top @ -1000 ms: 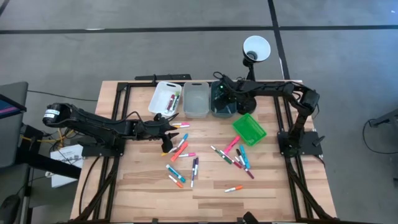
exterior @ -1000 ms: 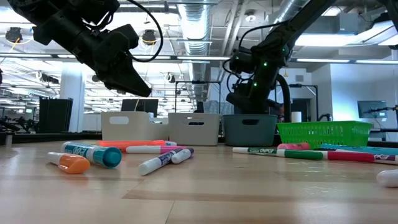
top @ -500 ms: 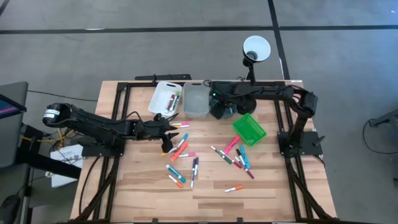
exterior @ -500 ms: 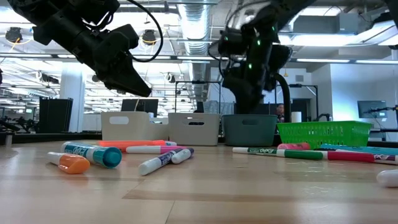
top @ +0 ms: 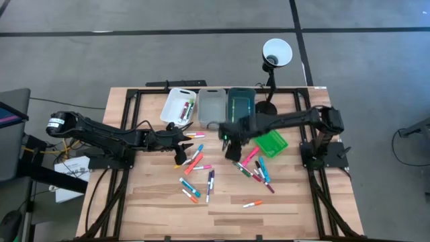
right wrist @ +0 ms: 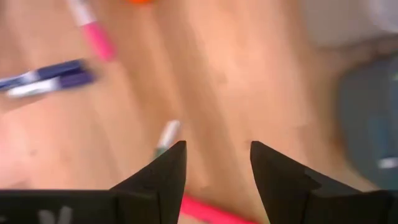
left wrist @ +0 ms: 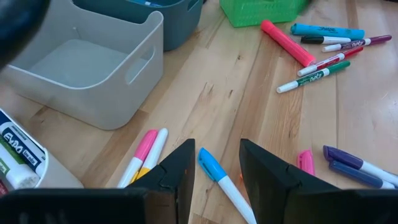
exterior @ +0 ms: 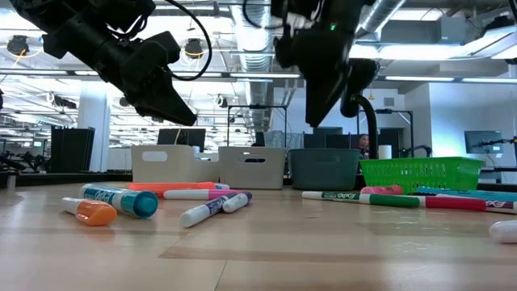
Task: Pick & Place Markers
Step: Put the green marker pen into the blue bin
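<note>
Hovering over scattered markers point(top: 250, 169) mid-bench point(top: 222, 208): right hand point(top: 230, 149), fingers apart, empty. Left hand point(top: 180, 160) above orange marker, fingers parted, empty.

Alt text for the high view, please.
Seen from above, the right gripper hangs open and empty over the wooden table beside the green bin, near scattered markers; the left gripper hovers open over more.

Even, bright overhead light falls on the desk point(top: 222, 208), with only faint shadows. In the low view, ceiling strip lights point(exterior: 452, 78) glare and the nearest markers point(exterior: 101, 212) look soft. The right wrist view is smeared by motion blur.
</note>
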Controlling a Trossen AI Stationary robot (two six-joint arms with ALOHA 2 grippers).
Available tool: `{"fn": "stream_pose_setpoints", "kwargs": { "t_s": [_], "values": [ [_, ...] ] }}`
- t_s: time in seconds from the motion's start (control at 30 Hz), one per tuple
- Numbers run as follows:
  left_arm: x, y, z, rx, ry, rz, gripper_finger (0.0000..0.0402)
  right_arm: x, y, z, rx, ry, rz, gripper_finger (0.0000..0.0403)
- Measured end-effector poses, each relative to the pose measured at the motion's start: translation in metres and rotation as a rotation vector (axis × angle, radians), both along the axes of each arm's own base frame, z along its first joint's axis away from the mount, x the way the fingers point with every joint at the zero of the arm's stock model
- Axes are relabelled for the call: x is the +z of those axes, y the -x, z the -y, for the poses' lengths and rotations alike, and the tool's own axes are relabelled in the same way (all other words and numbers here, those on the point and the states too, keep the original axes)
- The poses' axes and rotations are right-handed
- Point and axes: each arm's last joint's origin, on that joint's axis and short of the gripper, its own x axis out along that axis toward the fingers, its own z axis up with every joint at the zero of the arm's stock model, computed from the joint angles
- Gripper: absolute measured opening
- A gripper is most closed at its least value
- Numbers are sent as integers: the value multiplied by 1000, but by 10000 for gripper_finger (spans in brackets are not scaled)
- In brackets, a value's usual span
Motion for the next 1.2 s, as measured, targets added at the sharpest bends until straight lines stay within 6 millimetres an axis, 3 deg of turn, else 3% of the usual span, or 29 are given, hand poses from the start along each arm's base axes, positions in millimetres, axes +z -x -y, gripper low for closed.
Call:
{"fn": "stream_pose_setpoints", "kwargs": {
  "t_s": [0.17, 0.33, 0.57, 0.77, 1.07, 1.2],
  "values": [
    [0, 0, 0, -1, 0, 0, 121, 0, 2, -41, 102, -3, 3, 159],
    [0, 0, 0, 1, 3, 1, 121, -9, 5, -59, 75, -28, 22, 155],
    [0, 0, 1, -14, 12, 0, 121, -30, 15, -59, -8, -42, -35, 154],
    [0, -1, 7, -166, 100, -4, 121, -49, 15, -54, -37, -63, 8, 154],
    [1, 2, 34, -302, 111, -2, 121, -71, 18, -48, -43, -65, 66, 154],
    [-2, 3, 46, -278, 102, 4, 121, -79, 21, -46, -47, -65, 68, 154]
  ]
}}
